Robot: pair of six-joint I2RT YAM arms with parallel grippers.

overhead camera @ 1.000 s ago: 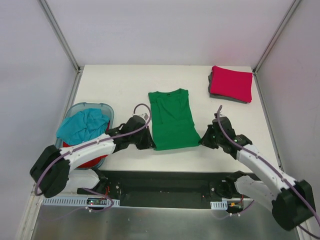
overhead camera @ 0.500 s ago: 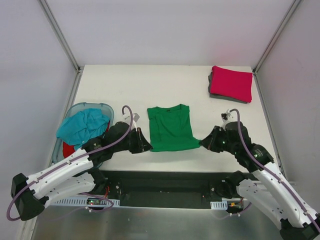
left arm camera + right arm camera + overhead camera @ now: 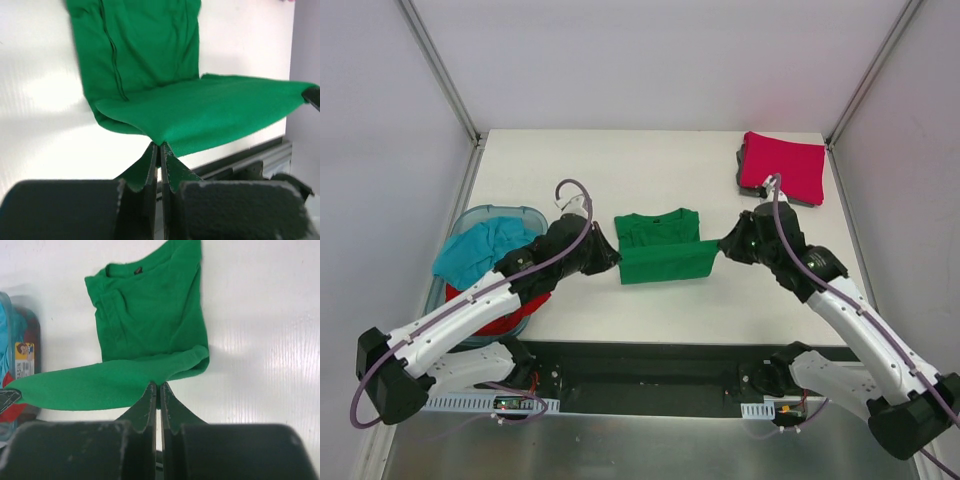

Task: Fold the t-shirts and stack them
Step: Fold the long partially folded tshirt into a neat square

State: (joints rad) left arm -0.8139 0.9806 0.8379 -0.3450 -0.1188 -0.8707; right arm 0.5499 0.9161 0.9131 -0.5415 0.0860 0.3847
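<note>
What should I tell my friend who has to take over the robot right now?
The left gripper is shut on the near-left hem corner of the green t-shirt.
The right gripper is shut on its near-right corner.
The hem is lifted off the table; the collar end lies flat.
Done: the crimson-pink t-shirt sits folded on the dark grey t-shirt, far right corner.
Left: finish the green fold and stack it, then do the teal t-shirt and red t-shirt, both crumpled in the blue tub.
</note>
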